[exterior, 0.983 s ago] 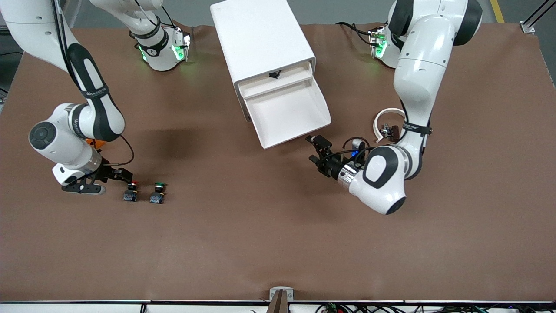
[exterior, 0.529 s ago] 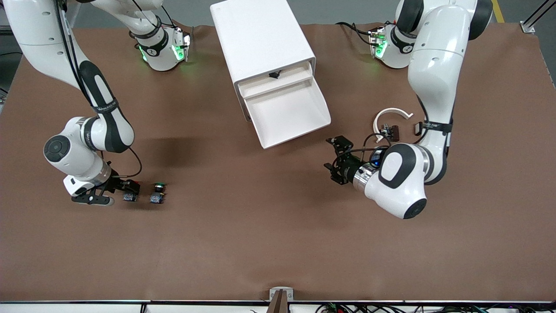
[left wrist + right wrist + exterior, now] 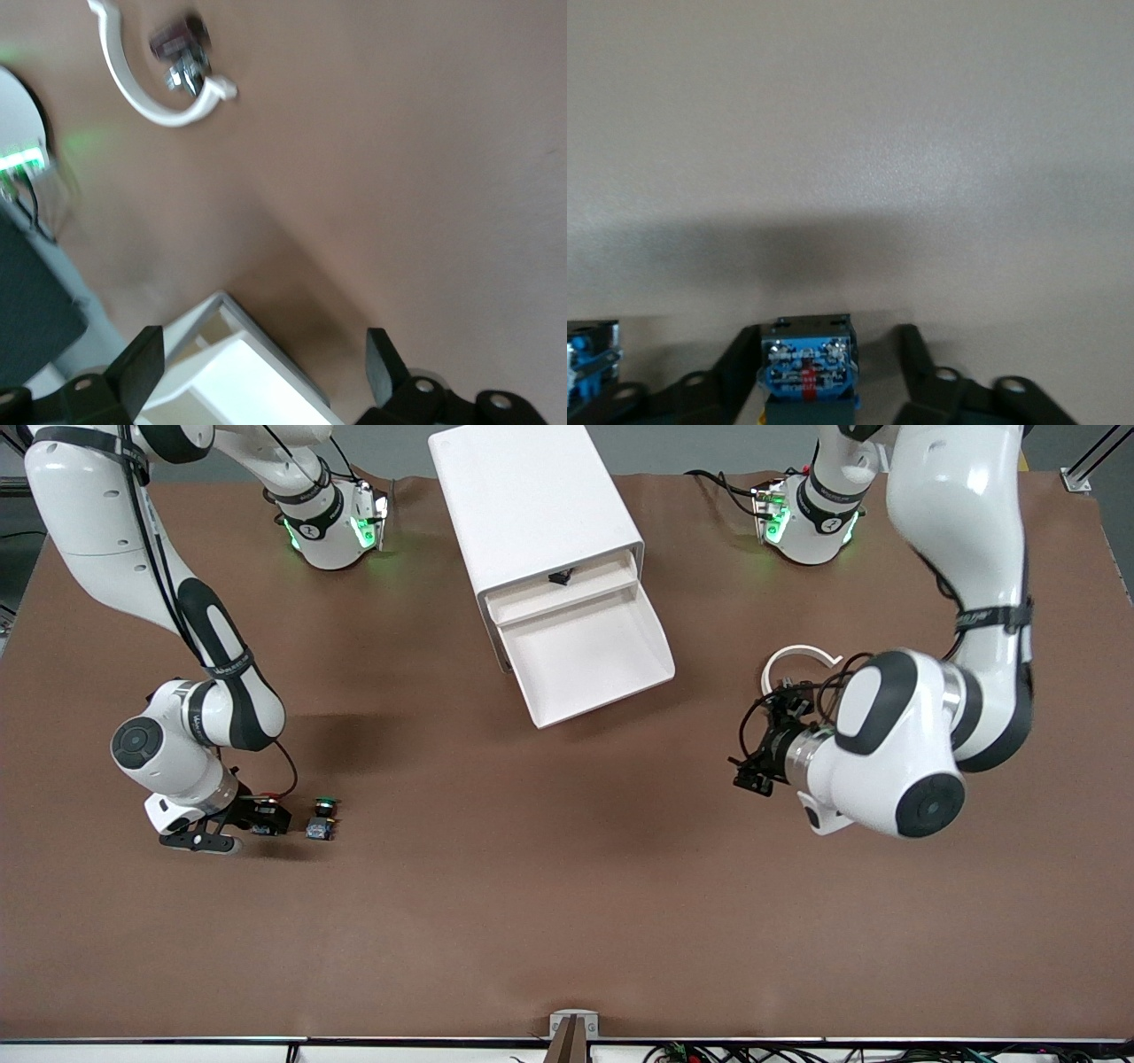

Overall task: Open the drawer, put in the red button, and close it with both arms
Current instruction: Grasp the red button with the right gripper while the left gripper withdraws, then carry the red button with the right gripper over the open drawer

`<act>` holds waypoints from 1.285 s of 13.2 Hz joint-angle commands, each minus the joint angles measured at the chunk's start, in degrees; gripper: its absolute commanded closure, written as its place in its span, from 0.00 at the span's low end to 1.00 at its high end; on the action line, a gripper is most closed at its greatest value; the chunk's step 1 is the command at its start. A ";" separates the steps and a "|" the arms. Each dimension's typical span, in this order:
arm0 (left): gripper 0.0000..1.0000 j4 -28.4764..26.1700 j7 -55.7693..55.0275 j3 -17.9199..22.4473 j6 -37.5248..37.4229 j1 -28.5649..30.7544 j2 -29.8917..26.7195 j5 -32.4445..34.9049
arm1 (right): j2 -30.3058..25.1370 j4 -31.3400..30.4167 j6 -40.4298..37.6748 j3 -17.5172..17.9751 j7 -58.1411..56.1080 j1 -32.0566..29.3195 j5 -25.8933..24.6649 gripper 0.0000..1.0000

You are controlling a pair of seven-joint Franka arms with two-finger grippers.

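The drawer [image 3: 586, 657], second from the top of the white cabinet [image 3: 532, 505], stands pulled out and empty. The red button [image 3: 269, 799] stands on the table toward the right arm's end, beside the green button [image 3: 323, 818]. My right gripper [image 3: 264, 817] is open and low, one finger on each side of the red button. In the right wrist view the button's blue base [image 3: 808, 367] sits between the fingers [image 3: 741, 363], closer to one. My left gripper [image 3: 751, 769] is open and empty over the table, away from the drawer. Its wrist view shows its spread fingers [image 3: 142, 363] and a drawer corner [image 3: 257, 390].
A white curved ring [image 3: 799, 657] with a small dark part [image 3: 795, 691] lies by the left arm, also seen in the left wrist view [image 3: 146, 84]. The green button's base [image 3: 589, 359] shows at the edge of the right wrist view.
My right gripper has come down and closed in until its fingers straddle the red button. My left arm has drawn back from the drawer's front toward its own end of the table.
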 commanded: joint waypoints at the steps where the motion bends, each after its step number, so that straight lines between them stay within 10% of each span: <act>1: 0.00 -1.39 3.75 -0.22 -0.26 -0.48 -5.56 5.63 | -0.44 1.46 -5.06 0.38 4.15 0.48 0.11 1.00; 9: 0.00 -8.66 25.17 -3.47 0.09 0.14 -21.03 15.66 | -13.07 10.43 -38.98 1.88 21.09 6.79 4.33 1.00; 14: 0.00 -30.44 46.61 -3.30 15.44 2.42 -36.67 16.02 | -23.02 10.08 -48.67 1.88 48.87 22.77 4.77 1.00; 17: 0.00 -33.99 55.16 -3.30 16.70 3.83 -39.23 16.10 | -23.91 10.26 -48.15 1.79 56.63 31.83 6.97 1.00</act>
